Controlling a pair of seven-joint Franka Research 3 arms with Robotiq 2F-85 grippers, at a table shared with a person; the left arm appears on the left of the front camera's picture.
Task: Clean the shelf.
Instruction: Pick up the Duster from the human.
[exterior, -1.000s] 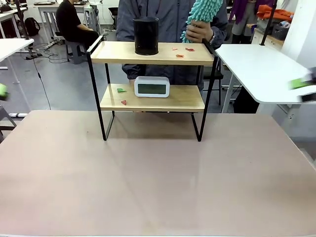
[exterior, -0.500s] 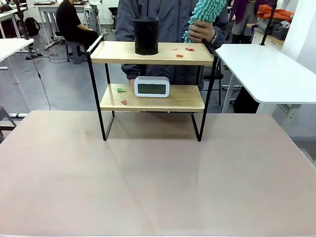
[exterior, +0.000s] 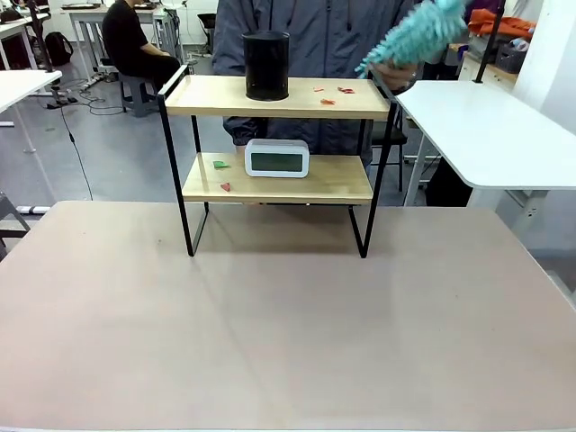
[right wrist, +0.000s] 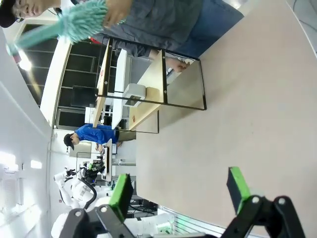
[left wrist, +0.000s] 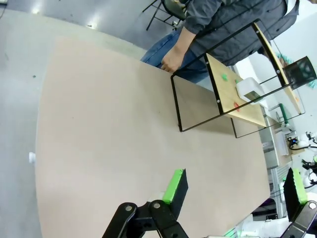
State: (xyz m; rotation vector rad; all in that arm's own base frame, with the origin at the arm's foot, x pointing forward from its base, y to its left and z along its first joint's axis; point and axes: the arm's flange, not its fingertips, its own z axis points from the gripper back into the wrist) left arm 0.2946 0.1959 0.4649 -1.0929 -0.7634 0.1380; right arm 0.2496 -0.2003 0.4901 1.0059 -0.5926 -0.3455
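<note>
We log the shelf (exterior: 216,94) at the far middle of the table (exterior: 288,342), boards running left-right, well ahead of the left gripper (left wrist: 235,191) and right gripper (right wrist: 179,191), both with fingers apart and empty; a teal duster (exterior: 418,31) is held above its right end.

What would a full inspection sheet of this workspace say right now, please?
Surface: table with the shelf standing at its far side; nothing else seen on it.
Job's things: shelf has two boards; a person's hand holds a teal duster up beside its top right corner, off the boards.
Clutter: black cup and red scraps on the top board; white clock, green scrap and red scrap on the lower board.
Grippers: left gripper and right gripper over the table, jaws open, empty.
Cables: black cable on the floor, far left.
Surroundings: seated person far left; white side table at right.
</note>
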